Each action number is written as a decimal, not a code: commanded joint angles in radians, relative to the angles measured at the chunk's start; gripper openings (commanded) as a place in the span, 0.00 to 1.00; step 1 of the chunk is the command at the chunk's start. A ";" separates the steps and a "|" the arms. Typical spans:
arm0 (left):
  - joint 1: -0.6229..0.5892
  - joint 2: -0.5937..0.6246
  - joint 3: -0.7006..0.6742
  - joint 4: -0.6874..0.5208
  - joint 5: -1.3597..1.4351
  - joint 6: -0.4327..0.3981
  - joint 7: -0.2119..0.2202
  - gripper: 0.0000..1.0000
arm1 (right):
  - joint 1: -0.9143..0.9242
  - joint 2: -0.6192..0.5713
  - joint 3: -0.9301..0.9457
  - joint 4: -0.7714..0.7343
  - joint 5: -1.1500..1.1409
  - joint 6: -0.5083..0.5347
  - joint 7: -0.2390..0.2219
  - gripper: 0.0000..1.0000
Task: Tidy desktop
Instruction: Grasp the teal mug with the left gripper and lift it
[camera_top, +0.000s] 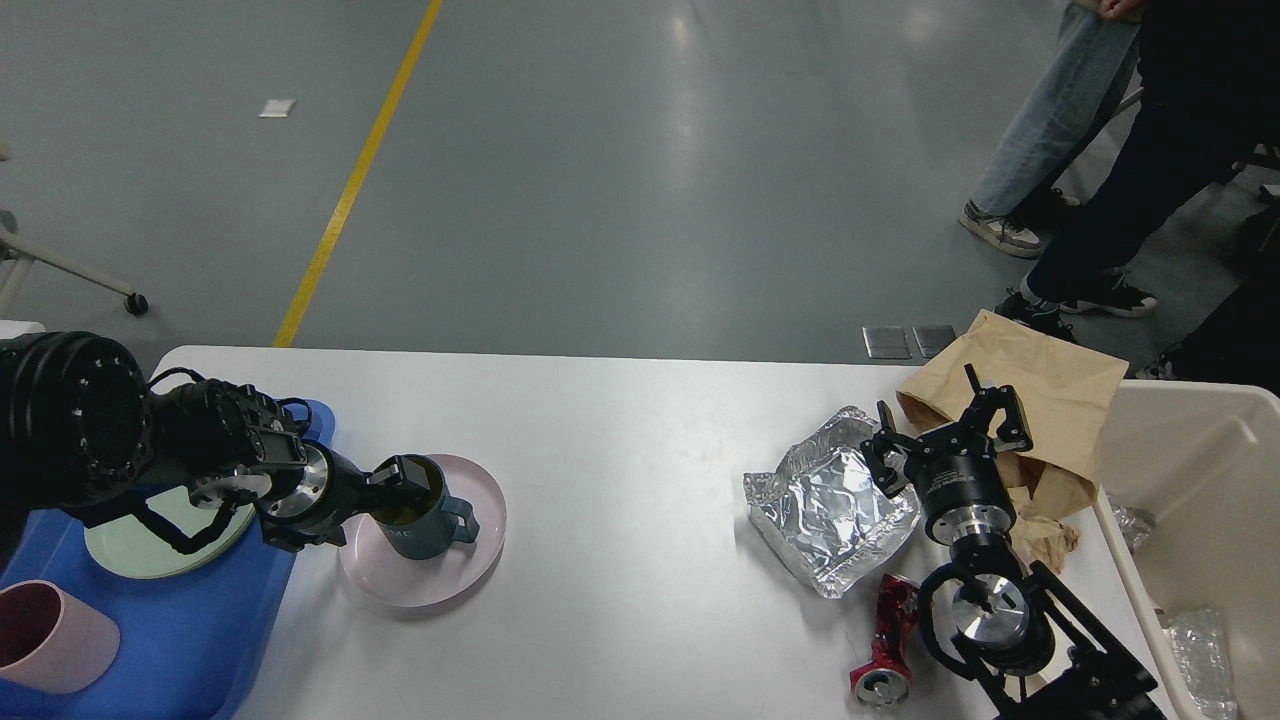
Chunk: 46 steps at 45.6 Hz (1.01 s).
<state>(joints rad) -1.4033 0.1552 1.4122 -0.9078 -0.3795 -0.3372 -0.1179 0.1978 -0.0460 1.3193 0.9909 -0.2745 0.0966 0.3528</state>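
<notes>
The white desktop (640, 450) carries a dark teal mug (425, 520) standing on a pink plate (440, 585) at the left. My left gripper (398, 478) reaches in low from the left and sits at the mug's left rim; its dark fingers blend together there, so its state is unclear. On the right lie a crumpled foil sheet (820, 510), a brown paper bag (1040, 380) and a crushed red can (885, 640). My right gripper (945, 425) stands open between the foil and the bag, holding nothing.
A blue tray (200, 640) at the left edge holds a green plate (130, 550) and a pink cup (50, 635). A beige bin (1200, 440) with clear plastic bottles (1195, 640) stands at the right edge. People (1120, 150) stand beyond the table's far right.
</notes>
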 joint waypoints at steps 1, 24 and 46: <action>0.003 0.000 0.001 0.000 0.001 0.004 0.001 0.50 | 0.000 0.000 0.000 0.000 0.000 0.000 0.000 1.00; -0.002 0.001 0.019 -0.003 0.004 -0.026 0.007 0.00 | 0.000 0.000 0.000 0.000 0.000 0.000 0.000 1.00; -0.103 0.023 0.030 -0.046 0.109 -0.126 0.009 0.00 | 0.000 0.000 0.000 0.000 0.000 0.000 0.000 1.00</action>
<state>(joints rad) -1.4385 0.1689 1.4317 -0.9300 -0.2957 -0.3891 -0.1100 0.1978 -0.0460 1.3193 0.9910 -0.2746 0.0967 0.3528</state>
